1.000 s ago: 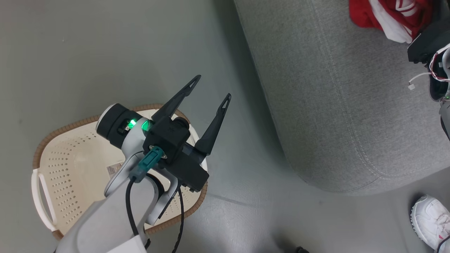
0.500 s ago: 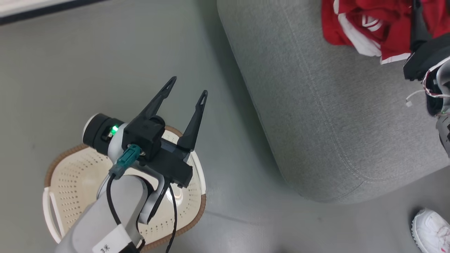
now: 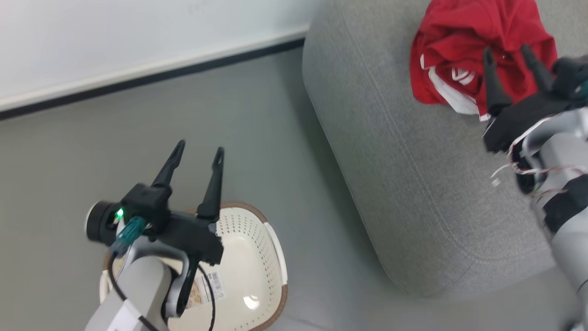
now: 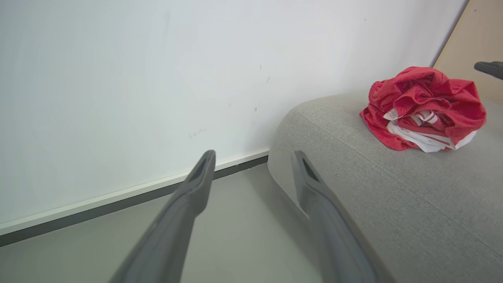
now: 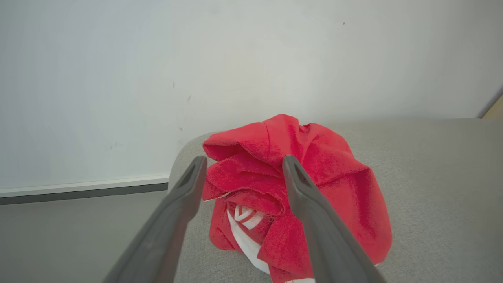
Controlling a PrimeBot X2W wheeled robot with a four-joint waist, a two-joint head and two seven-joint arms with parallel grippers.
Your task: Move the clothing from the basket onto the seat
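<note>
Bunching on the rounded grey seat [image 3: 413, 184], red clothing [image 3: 455, 55] faces the splayed right gripper [image 3: 505, 49]. The left gripper [image 3: 200, 147] gapes above the perforated basket [image 3: 250, 239] on smooth floor [image 3: 257, 138].

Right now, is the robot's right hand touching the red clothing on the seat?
Cannot tell. The head and right wrist views show the open right hand overlapping the clothing on the seat, but neither shows contact or a gap plainly.

Pale grey forearms [image 3: 138, 287] end in black housings. The left pincer [image 3: 200, 147] carries a green light [image 3: 120, 213], teal plug [image 3: 127, 230] and black cable [image 3: 212, 301] — the right pincer [image 3: 505, 49] trails red-white wires [image 3: 533, 171].
</note>
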